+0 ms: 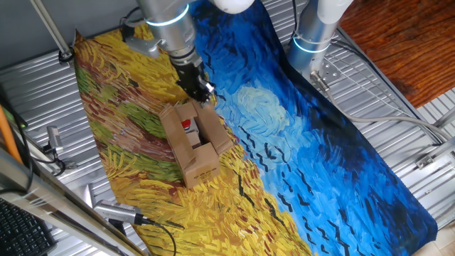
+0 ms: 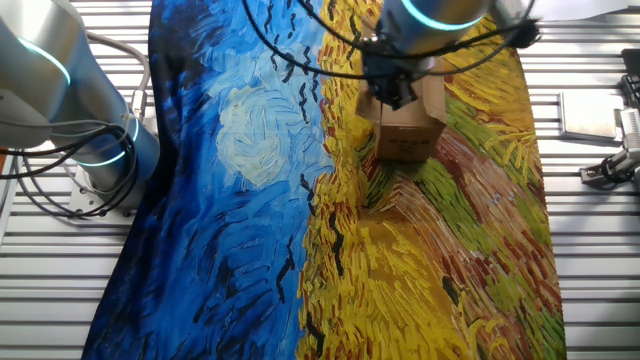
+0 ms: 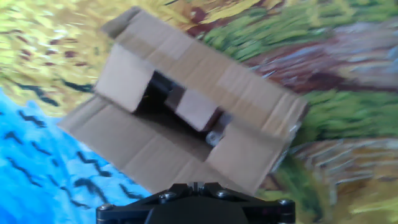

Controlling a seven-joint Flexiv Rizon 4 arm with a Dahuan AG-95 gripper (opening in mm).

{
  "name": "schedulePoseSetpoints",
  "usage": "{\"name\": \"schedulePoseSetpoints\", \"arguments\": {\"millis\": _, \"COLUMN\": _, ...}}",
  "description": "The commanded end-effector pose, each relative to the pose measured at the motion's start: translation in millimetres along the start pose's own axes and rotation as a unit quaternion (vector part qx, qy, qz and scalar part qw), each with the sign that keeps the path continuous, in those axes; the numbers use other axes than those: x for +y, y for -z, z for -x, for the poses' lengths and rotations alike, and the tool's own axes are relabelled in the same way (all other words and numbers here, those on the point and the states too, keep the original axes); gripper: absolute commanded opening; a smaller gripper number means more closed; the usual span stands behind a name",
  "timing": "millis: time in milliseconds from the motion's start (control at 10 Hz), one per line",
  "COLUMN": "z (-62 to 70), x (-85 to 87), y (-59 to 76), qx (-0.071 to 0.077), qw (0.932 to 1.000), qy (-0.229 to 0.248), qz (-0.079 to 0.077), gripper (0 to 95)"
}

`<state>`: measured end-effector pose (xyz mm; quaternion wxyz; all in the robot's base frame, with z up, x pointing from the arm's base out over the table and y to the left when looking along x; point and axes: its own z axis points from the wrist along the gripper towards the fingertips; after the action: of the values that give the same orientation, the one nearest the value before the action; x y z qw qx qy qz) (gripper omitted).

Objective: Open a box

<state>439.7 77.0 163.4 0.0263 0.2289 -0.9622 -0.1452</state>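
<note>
The brown cardboard box [image 1: 190,146] lies on the painted cloth, its top facing up. In the hand view the box [image 3: 249,99] has both long flaps spread outward and the two short end flaps leaning in over the opening. Something red [image 1: 188,126] shows inside, and dark contents show in the hand view. My gripper [image 1: 202,90] hangs over the far end of the box, near the flap on the blue side. In the hand view the gripper [image 3: 196,185] has its fingertips together, just off the edge of the near long flap. It also shows in the other fixed view [image 2: 392,92] above the box [image 2: 410,130].
The cloth [image 1: 306,156] covers a ribbed metal table. A second arm's base [image 1: 316,28] stands at the back right. A handheld tool with a cable [image 1: 117,212] and metal clamps [image 1: 53,142] lie off the cloth's left edge. A metal plate [image 2: 590,112] lies beside the cloth.
</note>
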Motion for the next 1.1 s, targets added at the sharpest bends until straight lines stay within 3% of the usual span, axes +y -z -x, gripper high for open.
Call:
{"name": "schedulePoseSetpoints", "arguments": {"millis": 100, "z": 4.3, "x": -0.1, "y": -17.5, "qx": -0.003, "qw": 0.9991, "qy": -0.025, "qz": -0.033, "gripper": 0.0}}
{"name": "schedulePoseSetpoints", "arguments": {"millis": 300, "z": 7.7, "x": -7.7, "y": -33.2, "qx": -0.008, "qw": 0.9991, "qy": -0.018, "qz": -0.038, "gripper": 0.0}}
{"name": "schedulePoseSetpoints", "arguments": {"millis": 500, "z": 8.6, "x": -11.2, "y": -40.0, "qx": -0.009, "qw": 0.9990, "qy": -0.016, "qz": -0.041, "gripper": 0.0}}
{"name": "schedulePoseSetpoints", "arguments": {"millis": 700, "z": 8.5, "x": -9.8, "y": -37.8, "qx": -0.009, "qw": 0.9990, "qy": -0.015, "qz": -0.041, "gripper": 0.0}}
{"name": "schedulePoseSetpoints", "arguments": {"millis": 1100, "z": 6.9, "x": 4.2, "y": -17.2, "qx": -0.001, "qw": 0.9985, "qy": -0.020, "qz": -0.051, "gripper": 0.0}}
